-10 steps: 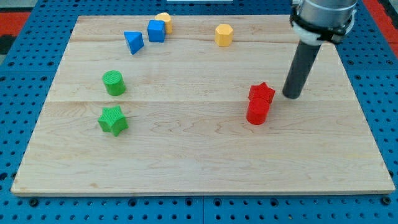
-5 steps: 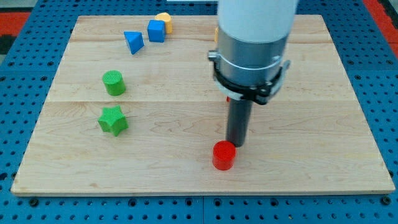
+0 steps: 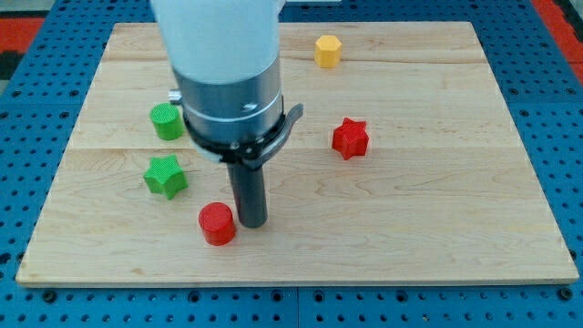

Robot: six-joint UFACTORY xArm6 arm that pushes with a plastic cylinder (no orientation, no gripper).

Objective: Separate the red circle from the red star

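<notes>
Left to right across the wooden worktop (image 3: 474, 237): a green cylinder (image 3: 166, 121) lies toward the view's left, with a green star (image 3: 165, 176) below it. Next comes the red circle (image 3: 217, 223), a short upright cylinder near the view's bottom edge; being round, it shows no long axis and no facing direction. My tip (image 3: 252, 222) stands just beside it on the view's right, touching or nearly so; contact cannot be told. The end effector is a plain rod, with nothing to open, close or clamp. The arm's broad body rises above the rod and hides the worktop's upper left part. Further right, the red star (image 3: 350, 138) lies flat, well apart from the red circle, up and to the view's right; bare worktop and the rod lie between them. A yellow hexagonal block (image 3: 328, 51) sits near the view's top. Visible count: two green, two red, one yellow.
</notes>
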